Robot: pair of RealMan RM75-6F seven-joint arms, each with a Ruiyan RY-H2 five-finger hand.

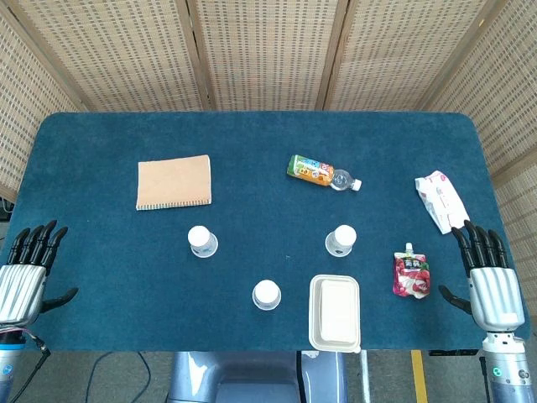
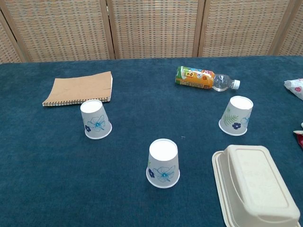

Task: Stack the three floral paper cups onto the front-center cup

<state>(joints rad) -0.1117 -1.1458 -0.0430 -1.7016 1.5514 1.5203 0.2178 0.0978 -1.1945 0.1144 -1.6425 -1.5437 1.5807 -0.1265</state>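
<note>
Stock on my tabletop (image 1: 252, 143), as I read it from the console: three floral paper cups, all upside down and well apart — front-center cup (image 2: 164, 163) near me, left cup (image 2: 96, 119) farther back to the left, right cup (image 2: 236, 115) farther back to the right. Nothing is stacked yet; I judge the task unstarted, with two cups left to carry onto the near one. My left robot hand (image 1: 25, 277) hovers above the near left edge, fingers spread, holding nothing. My right robot hand (image 1: 488, 281) hovers above the near right edge, likewise spread and empty. Other items: a spiral notebook (image 2: 79, 88) far left, beyond the left cup; a juice bottle (image 2: 203, 79) lying on its side, far of the right cup; a lidded takeout box (image 2: 253, 189) just right of the front-center cup — the likeliest obstruction, I think, when bringing the right cup across; a red drink pouch (image 1: 410, 274) and a white packet (image 1: 440, 200) at the right.
</note>
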